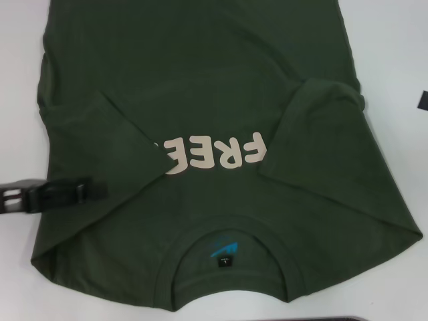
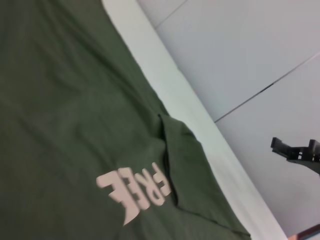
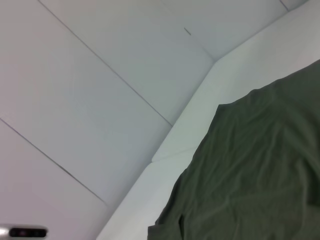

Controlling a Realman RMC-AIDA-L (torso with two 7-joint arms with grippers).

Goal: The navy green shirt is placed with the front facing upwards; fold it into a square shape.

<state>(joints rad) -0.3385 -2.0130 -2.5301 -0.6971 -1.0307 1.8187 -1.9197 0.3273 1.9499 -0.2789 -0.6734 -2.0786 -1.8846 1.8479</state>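
The navy green shirt [image 1: 200, 127] lies collar-near across the white surface [image 1: 394, 60], both sleeves folded inward, bare margins left and right, while the left tool [image 1: 90, 190], open and empty, rests over its left edge.

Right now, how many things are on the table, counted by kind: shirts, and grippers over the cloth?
Shirts: 1, the navy green shirt, both sleeves folded in.
Grippers over the cloth: 1, the left gripper at the shirt's left edge.
Total: 2
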